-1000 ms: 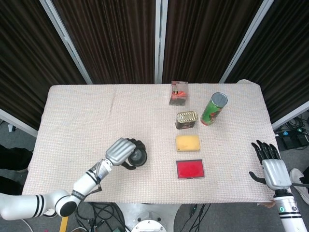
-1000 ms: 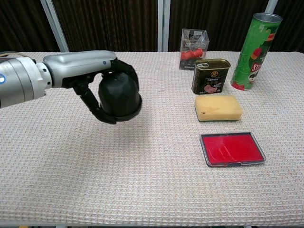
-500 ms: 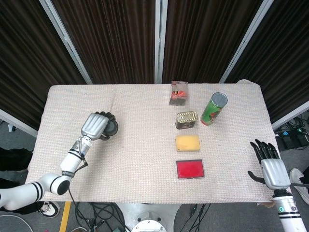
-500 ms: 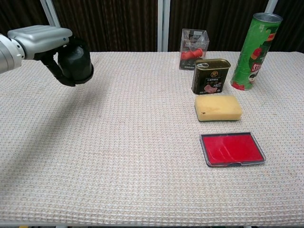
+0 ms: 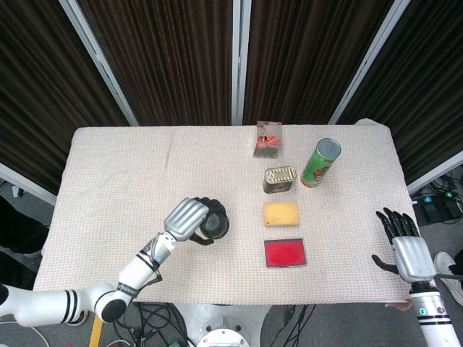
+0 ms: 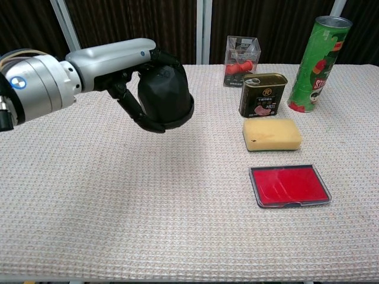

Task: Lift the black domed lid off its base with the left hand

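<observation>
My left hand [image 5: 187, 218] grips the black domed lid [image 5: 215, 225] from its left side and top, fingers wrapped around it. In the chest view the lid [image 6: 166, 97] hangs clear of the woven cloth, tilted a little, with the left hand [image 6: 123, 61] over it and dark fingers [image 6: 140, 116] curled under its rim. No base shows beneath the lid in either view. My right hand [image 5: 404, 246] is off the table's right front corner, fingers spread, holding nothing.
To the lid's right lie a red flat tin [image 6: 289, 185], a yellow sponge [image 6: 272, 134] and a dark meat can [image 6: 262, 94]. A green crisp tube [image 6: 316, 56] and a clear box with red contents [image 6: 241, 53] stand further back. Dark curtains hang behind the table.
Half a second ago my left hand held the lid over the table's left side; it has swung right and nearer the front, close to where it was a second ago. The right hand stays put.
</observation>
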{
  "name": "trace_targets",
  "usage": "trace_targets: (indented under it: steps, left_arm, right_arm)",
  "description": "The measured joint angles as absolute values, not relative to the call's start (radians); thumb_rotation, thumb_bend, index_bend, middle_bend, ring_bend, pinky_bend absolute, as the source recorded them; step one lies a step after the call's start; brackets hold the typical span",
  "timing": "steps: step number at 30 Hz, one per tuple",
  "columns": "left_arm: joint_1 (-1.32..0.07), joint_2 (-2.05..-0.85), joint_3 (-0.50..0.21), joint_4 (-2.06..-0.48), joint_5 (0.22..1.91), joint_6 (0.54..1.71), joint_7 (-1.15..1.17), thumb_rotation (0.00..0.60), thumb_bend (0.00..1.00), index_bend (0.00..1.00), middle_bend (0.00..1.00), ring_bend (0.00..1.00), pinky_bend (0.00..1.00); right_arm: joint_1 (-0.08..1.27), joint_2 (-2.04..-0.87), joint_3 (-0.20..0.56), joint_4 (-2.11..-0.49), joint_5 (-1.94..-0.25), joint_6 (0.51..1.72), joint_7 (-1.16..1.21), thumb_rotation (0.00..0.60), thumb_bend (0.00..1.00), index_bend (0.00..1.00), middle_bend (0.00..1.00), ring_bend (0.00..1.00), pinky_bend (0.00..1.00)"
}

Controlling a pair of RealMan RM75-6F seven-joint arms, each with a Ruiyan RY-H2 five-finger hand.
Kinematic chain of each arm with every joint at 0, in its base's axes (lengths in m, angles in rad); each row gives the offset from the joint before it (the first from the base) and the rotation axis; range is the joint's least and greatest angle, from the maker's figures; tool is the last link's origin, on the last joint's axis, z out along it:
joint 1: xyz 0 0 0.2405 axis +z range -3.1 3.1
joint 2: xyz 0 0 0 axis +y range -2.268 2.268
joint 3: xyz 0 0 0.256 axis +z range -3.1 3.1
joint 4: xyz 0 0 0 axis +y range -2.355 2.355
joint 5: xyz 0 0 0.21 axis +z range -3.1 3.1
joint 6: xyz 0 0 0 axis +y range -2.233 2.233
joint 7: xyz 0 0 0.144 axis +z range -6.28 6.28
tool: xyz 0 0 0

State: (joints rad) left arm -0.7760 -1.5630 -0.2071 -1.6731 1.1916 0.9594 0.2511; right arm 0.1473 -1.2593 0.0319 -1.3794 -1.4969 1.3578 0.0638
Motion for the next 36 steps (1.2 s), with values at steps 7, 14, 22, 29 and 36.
trace_targets:
  steps: [7,14,22,29,36]
  left_arm:
    - [-0.776,-1.573,-0.224,-1.372,1.132,0.951,0.241,0.600,0.18,0.45,0.54,0.35,0.44]
    - [-0.772,-1.590,-0.212,-1.334,1.144,0.967,0.237,0.600,0.18,0.45,0.54,0.35,0.44]
    - [-0.768,-1.637,-0.186,-1.328,1.139,0.951,0.230,0.600,0.17,0.45,0.54,0.35,0.44]
    - [-0.770,-1.673,-0.176,-1.247,1.131,0.925,0.221,0.600,0.17,0.44,0.53,0.34,0.43]
    - [-0.769,-1.694,-0.149,-1.178,1.129,0.865,0.201,0.600,0.15,0.40,0.42,0.28,0.39]
  right_arm:
    - [0.148,-1.262,0.028,-1.377,-1.498,1.354,0.058,0.600,0.10,0.00,0.02,0.00,0.00]
    - [0.147,-1.262,0.027,-1.377,-1.499,1.356,0.059,0.600,0.10,0.00,0.02,0.00,0.00]
    - [0.148,-1.265,0.029,-1.363,-1.491,1.347,0.070,0.600,0.10,0.00,0.02,0.00,0.00]
    - [0.150,-1.270,0.027,-1.357,-1.489,1.340,0.069,0.600,0.10,0.00,0.02,0.00,0.00]
    - [0.151,-1.270,0.028,-1.355,-1.485,1.337,0.071,0.600,0.10,0.00,0.02,0.00,0.00]
